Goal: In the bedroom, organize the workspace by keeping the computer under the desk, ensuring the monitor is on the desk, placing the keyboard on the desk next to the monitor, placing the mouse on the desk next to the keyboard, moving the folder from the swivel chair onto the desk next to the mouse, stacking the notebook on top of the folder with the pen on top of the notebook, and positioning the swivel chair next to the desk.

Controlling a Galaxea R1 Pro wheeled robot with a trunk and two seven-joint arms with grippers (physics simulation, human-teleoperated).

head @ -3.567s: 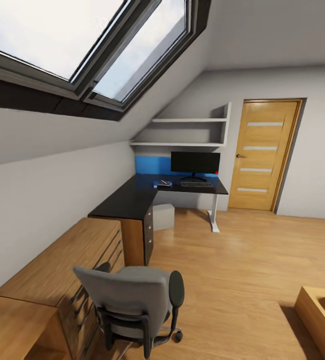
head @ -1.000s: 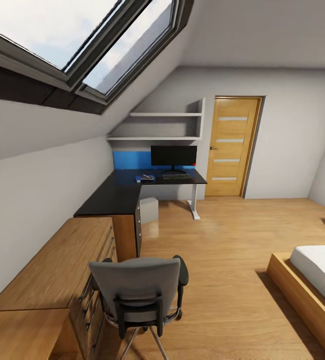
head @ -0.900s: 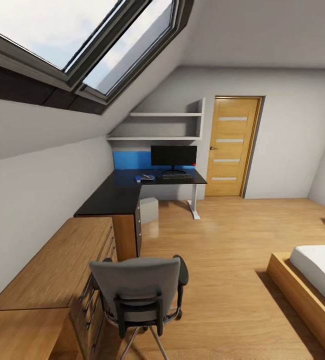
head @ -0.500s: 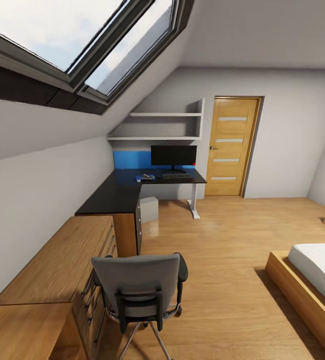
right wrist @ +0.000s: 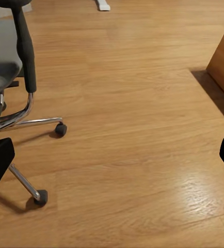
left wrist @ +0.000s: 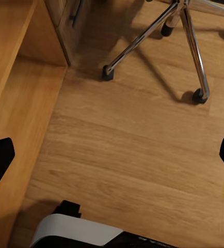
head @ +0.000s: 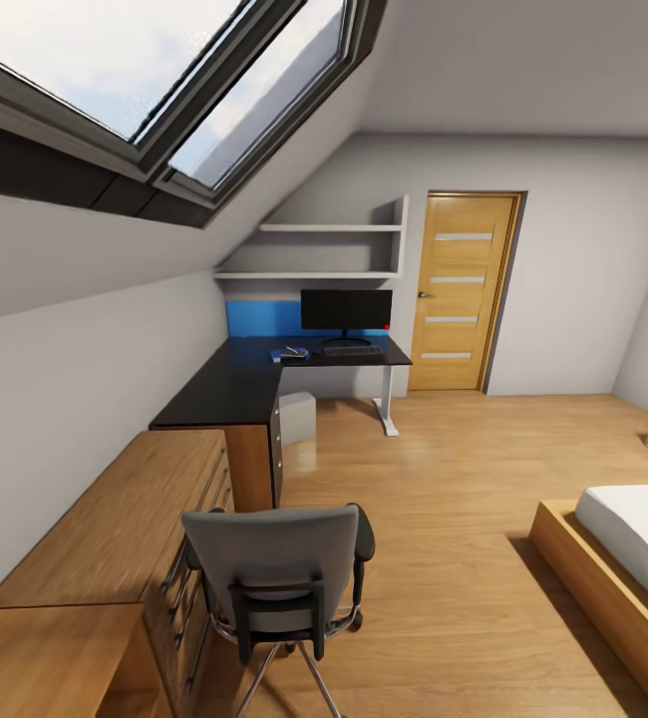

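The grey swivel chair [head: 274, 578] stands close in front of me with its back to me, its seat hidden. Its chrome legs and castors [left wrist: 194, 51] and black armrest [right wrist: 24, 46] are in the wrist views. Far off, the black L-shaped desk [head: 224, 389] carries the monitor [head: 346, 311], with the keyboard [head: 352, 351] before it. Left of the keyboard lies a small blue folder [head: 288, 355] with something dark on it, too small to tell. The grey computer [head: 297, 419] sits under the desk. Over bare floor, my left gripper [left wrist: 113, 157] and right gripper [right wrist: 113, 157] are open and hold nothing.
A light-wood drawer chest [head: 105, 538] runs along the left wall beside the chair. A bed with a wooden frame [head: 603, 588] is at the right, its corner [right wrist: 223, 64] near my right arm. An oak door [head: 461, 291] is beyond the desk. Open floor lies between.
The camera has backed away and turned right since the earliest frame, so the desk looks smaller and more of the bed came into view. In the last half second nothing visibly moved.
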